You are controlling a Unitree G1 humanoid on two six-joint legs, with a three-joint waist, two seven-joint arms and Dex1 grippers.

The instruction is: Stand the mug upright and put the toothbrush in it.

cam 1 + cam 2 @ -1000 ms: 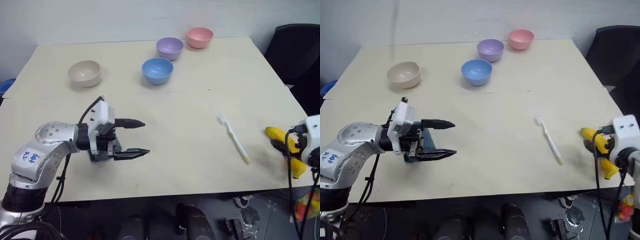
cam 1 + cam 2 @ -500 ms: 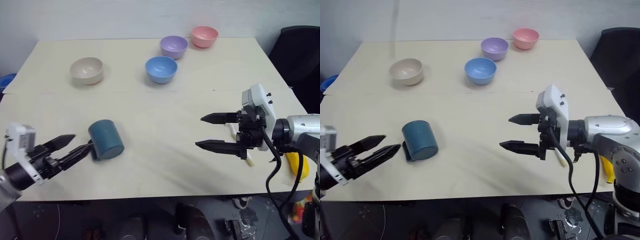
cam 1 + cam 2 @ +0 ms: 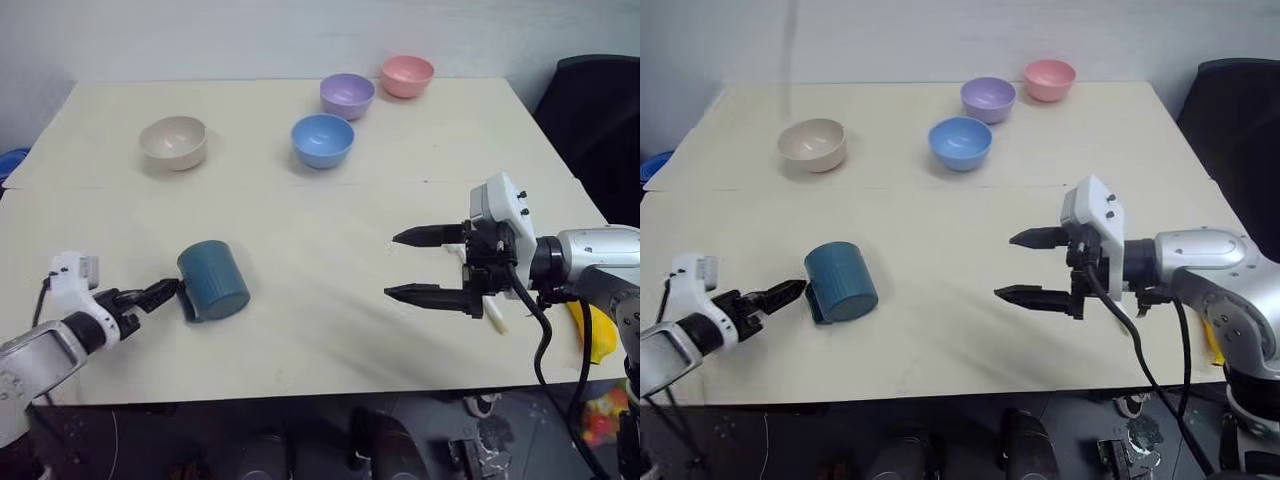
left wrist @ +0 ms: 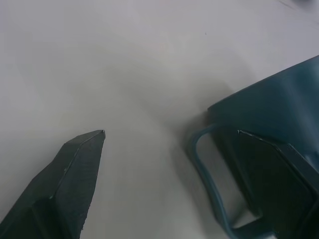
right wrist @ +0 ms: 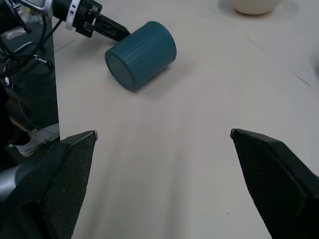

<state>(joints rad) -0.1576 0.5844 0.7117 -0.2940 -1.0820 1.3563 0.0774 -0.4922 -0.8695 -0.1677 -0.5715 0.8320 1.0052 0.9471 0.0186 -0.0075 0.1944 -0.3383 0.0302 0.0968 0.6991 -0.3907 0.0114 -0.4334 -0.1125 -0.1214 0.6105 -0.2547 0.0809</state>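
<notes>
Mug [image 3: 213, 280] lies on its side on the table [image 3: 300, 220], right at the tips of my left gripper [image 3: 160, 293]. Its fingers are spread and empty; in the left wrist view one finger [image 4: 271, 174] sits at the mug's handle [image 4: 209, 184], the other out over bare table. My right gripper [image 3: 420, 265] hovers wide open, holding nothing, pointing toward the mug. Toothbrush [image 3: 495, 315] lies flat just behind that hand, mostly hidden. Banana [image 3: 592, 335] is further right.
</notes>
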